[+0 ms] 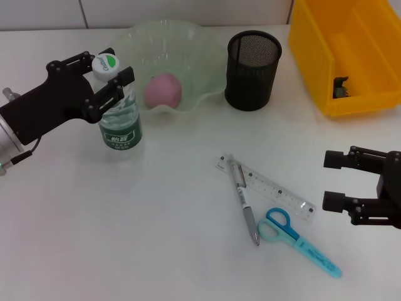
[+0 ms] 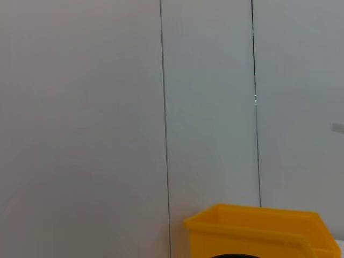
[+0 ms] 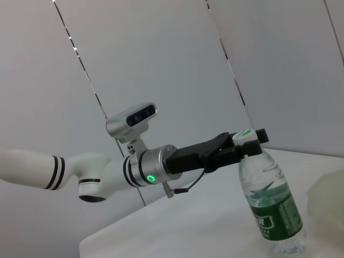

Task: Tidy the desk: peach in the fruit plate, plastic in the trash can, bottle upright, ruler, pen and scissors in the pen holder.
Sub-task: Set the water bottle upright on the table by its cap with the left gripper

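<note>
The clear bottle (image 1: pixel 120 122) with a green label stands upright left of the fruit plate (image 1: pixel 207 47). My left gripper (image 1: pixel 111 68) is shut on its neck just under the white cap; the right wrist view shows the same hold on the bottle (image 3: pixel 271 207). A pink peach (image 1: pixel 163 91) lies in the pale green plate. The clear ruler (image 1: pixel 276 191), the pen (image 1: pixel 243 199) and the blue scissors (image 1: pixel 299 241) lie together on the desk in front of the black mesh pen holder (image 1: pixel 252 63). My right gripper (image 1: pixel 326 180) hovers open to their right. A small dark piece (image 1: pixel 340 88) sits in the yellow trash can (image 1: pixel 326 56).
The yellow trash can (image 2: pixel 258 231) stands at the back right corner, close to the pen holder. The pen lies across one end of the ruler, and the scissors' handles lie close to the pen tip. A panelled wall runs behind the desk.
</note>
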Controlling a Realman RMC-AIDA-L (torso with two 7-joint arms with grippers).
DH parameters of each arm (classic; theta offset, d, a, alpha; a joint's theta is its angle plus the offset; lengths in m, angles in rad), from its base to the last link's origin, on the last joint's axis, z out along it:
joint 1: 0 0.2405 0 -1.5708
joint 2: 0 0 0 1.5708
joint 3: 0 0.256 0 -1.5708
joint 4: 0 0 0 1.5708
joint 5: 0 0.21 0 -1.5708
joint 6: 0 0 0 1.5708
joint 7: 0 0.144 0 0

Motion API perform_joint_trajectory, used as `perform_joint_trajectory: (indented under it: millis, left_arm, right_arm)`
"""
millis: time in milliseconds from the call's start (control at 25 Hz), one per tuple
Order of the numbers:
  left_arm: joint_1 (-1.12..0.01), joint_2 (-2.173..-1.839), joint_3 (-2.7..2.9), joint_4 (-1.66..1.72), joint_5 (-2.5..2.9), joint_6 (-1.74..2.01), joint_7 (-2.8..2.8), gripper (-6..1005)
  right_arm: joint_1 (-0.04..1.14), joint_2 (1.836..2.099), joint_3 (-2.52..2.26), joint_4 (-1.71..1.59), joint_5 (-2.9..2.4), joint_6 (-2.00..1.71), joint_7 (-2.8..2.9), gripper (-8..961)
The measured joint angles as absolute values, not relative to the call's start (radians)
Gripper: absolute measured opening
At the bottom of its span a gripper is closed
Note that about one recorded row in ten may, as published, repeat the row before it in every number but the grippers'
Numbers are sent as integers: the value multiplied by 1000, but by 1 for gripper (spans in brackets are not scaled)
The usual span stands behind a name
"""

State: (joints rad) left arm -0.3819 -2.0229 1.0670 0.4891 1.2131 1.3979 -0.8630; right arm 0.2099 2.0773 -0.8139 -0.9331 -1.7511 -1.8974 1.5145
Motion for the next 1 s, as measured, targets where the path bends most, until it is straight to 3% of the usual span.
perform_joint_trajectory:
  millis: [1000]
  left_arm:
    - [-364,-2058,1051,497,1209,1346,-854,549]
  right_arm:
    - [224,2077,-807,-933,-1787,-1901,1530,839]
